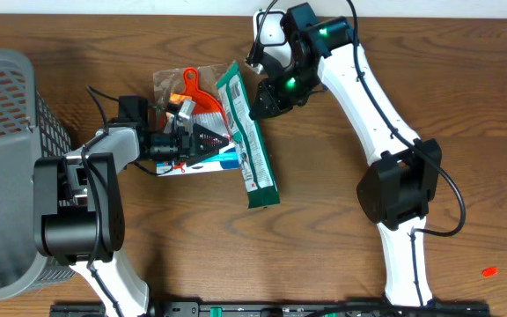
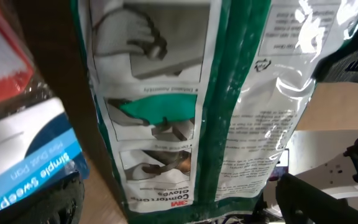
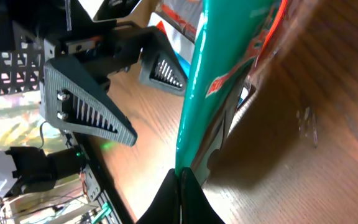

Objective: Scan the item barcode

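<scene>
Right gripper (image 3: 182, 179) pinches glove packet (image 1: 253, 154) edge; left gripper (image 1: 216, 141) agape

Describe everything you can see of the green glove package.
The glove package is a long, narrow pouch of glossy, crinkled plastic, green along its edges, with white panels of photos and small print; one label reads 3M ComfortGrip Gloves. The right hand is shut on one end, holding it up at a tilt, while the other end looks to rest on the wooden table. It is beside the dust pan pack, right in front of the open left hand.
</scene>
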Tool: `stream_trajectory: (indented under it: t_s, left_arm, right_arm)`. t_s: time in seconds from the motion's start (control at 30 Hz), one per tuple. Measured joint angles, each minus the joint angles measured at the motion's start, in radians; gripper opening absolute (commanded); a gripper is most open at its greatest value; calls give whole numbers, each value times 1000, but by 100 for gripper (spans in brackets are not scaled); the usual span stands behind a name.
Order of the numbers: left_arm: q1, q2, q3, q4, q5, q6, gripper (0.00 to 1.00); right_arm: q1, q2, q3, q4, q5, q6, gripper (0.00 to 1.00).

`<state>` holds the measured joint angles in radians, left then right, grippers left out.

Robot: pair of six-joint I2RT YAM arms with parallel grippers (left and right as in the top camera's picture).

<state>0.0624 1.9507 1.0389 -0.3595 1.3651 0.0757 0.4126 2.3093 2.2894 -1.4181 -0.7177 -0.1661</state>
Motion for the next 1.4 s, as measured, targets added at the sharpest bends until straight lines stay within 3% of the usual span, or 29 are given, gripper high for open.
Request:
stream_trajectory:
  t_s: [0.47, 0.93, 1.27, 1.4]
  left_arm:
    - [0, 25, 0, 177, -30, -47, 98]
    - [-15, 93, -3, 709, -109, -420, 98]
    - [-115, 93, -3, 844, -193, -611, 98]
    - [-153, 93, -4, 979, -198, -705, 98]
  right_arm:
    - [0, 0, 83, -51, 0, 0, 1]
    - [-16, 0, 91, -74, -75, 0, 1]
    - [-63, 0, 125, -78, -149, 4, 1]
    - [-73, 0, 136, -81, -155, 4, 1]
